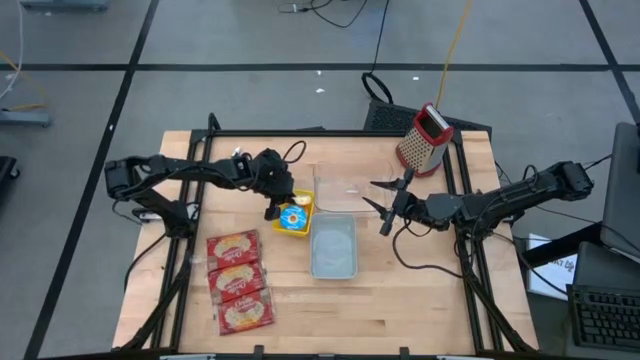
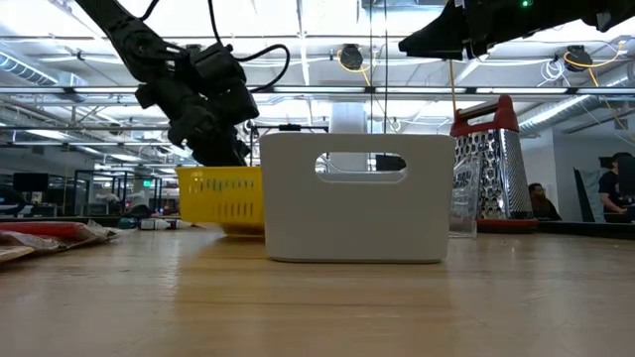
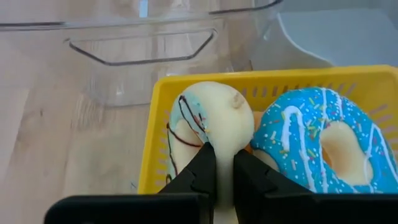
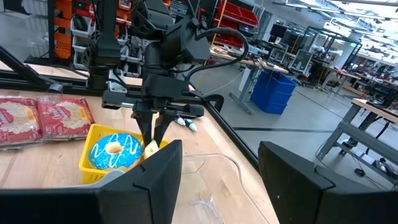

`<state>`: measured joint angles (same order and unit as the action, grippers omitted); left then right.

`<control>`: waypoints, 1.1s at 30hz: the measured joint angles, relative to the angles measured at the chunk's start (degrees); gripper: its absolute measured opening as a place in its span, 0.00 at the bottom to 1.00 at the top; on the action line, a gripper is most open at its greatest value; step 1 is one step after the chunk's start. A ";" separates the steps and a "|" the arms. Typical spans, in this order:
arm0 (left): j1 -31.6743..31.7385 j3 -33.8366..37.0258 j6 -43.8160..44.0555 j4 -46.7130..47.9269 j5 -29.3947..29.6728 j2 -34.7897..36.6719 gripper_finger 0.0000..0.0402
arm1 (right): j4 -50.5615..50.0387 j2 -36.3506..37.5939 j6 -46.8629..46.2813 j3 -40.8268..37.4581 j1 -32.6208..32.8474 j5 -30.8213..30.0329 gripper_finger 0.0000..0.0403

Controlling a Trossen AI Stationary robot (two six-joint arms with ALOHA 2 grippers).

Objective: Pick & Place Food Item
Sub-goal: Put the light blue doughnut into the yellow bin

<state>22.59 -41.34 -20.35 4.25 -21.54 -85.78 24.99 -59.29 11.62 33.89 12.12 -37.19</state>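
Observation:
A yellow basket [image 1: 296, 216] stands on the table left of the white bin [image 1: 333, 246]. In it lie a blue sprinkled doughnut [image 3: 323, 143] and a pale doughnut [image 3: 214, 118] with light-blue icing and dark drizzle, which stands on edge. My left gripper [image 3: 225, 177] is over the basket's left side, shut on the pale doughnut. My right gripper [image 1: 385, 208] hangs open in the air right of the bins, nothing between its fingers. My left gripper pinches the pale doughnut's rim [image 3: 225, 155] between its two fingers [image 3: 202, 174]. The fingers slant down from the table's left side. The doughnut stands on edge inside the basket, beside the blue doughnut; whether its lower edge rests on the basket floor is hidden.
A clear bin [image 1: 340, 188] sits just beyond the white bin. A red-topped metal grater [image 1: 424, 140] stands at the far right. Three red snack packs [image 1: 238, 280] lie at the near left. Bare wood runs along the near edge.

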 joint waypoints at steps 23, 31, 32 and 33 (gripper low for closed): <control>-1.81 0.02 8.63 -0.02 3.56 2.44 0.16 | -0.02 0.00 -0.04 0.02 0.00 0.00 0.49; -2.60 0.06 8.75 3.67 9.38 5.19 0.36 | -0.31 0.00 -0.44 0.02 0.00 0.02 0.49; -2.61 0.11 9.00 3.93 10.16 5.84 0.38 | -0.34 0.00 -0.46 0.02 0.00 0.02 0.49; -2.64 0.11 9.26 3.90 10.98 6.52 0.39 | -0.39 0.00 -0.43 0.02 0.00 0.02 0.49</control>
<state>19.94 -41.24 -11.09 8.16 -10.56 -79.26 24.60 -59.29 11.19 33.91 12.12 -37.17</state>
